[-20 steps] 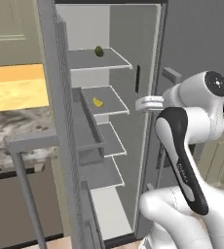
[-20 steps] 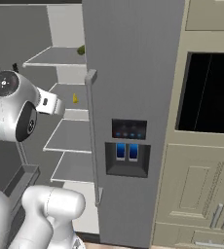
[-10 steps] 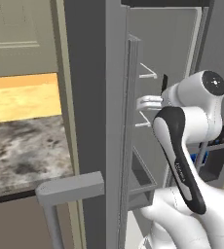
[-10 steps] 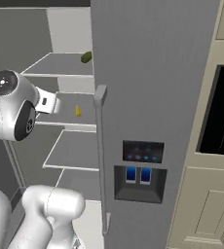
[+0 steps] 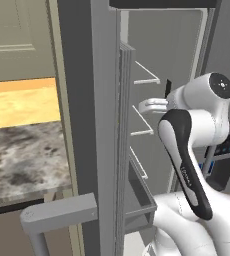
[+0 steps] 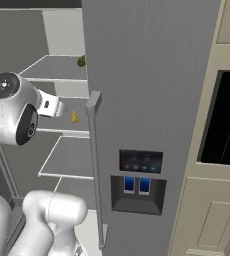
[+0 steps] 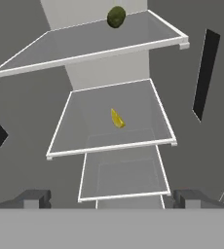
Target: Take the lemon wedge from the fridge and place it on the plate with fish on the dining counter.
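Observation:
The grey fridge [image 6: 152, 75] has its left door [image 5: 82, 100] swung open and its right door shut. The lemon wedge [image 7: 117, 118], tiny and bright yellow, lies on the middle pale shelf [image 7: 84, 126]; the right base view has the lemon wedge [image 6: 75, 117] just left of the shut door's edge. My gripper [image 7: 113, 198] is open and empty, level with that shelf's front and a short way back from the wedge. It reaches into the opening in the left base view [image 5: 152, 105] and the right base view [image 6: 54, 107]. The plate with fish is out of view.
A small dark green round fruit [image 7: 116, 16] sits at the back of the top shelf. The open door's edge and its bar handle [image 5: 62, 215] stand close on my left. A speckled granite counter [image 5: 22, 160] lies beyond. A tall oven cabinet [image 6: 227, 125] flanks the fridge's right.
Both base views have shifted as the base moved: the fridge is nearer, and the open door's edge now hides the shelves in the left view. The gripper stays open before the wedge's shelf.

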Available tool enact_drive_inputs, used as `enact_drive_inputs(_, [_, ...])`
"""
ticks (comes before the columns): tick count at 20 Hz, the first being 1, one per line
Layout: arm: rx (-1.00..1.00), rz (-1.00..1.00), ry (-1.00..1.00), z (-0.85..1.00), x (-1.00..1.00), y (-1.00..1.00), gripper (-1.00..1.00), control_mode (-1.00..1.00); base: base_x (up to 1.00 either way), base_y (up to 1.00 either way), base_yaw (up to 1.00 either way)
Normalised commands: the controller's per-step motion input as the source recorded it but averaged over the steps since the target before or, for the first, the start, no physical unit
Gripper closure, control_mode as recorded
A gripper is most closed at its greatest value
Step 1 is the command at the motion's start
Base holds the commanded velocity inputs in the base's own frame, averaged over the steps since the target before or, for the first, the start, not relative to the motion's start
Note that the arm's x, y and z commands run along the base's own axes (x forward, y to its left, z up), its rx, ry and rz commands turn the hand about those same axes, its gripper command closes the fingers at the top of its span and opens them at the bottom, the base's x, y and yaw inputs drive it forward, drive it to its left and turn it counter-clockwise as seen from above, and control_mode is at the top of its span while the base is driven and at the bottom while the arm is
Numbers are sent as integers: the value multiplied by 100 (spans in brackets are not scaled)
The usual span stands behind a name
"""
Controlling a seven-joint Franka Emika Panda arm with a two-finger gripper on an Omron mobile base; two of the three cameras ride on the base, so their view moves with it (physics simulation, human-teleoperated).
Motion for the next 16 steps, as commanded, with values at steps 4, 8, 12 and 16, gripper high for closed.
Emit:
enact_drive_inputs(4, [0,0,1,0,21,0,-100,-100,0,0,0])
enact_drive_inputs(8, [0,0,1,0,32,0,-100,-100,0,0,0])
enact_drive_inputs(12, [-6,0,2,-5,57,4,-100,-100,0,0,0])
enact_drive_inputs(16, [-12,0,12,-24,88,21,-100,-100,0,0,0])
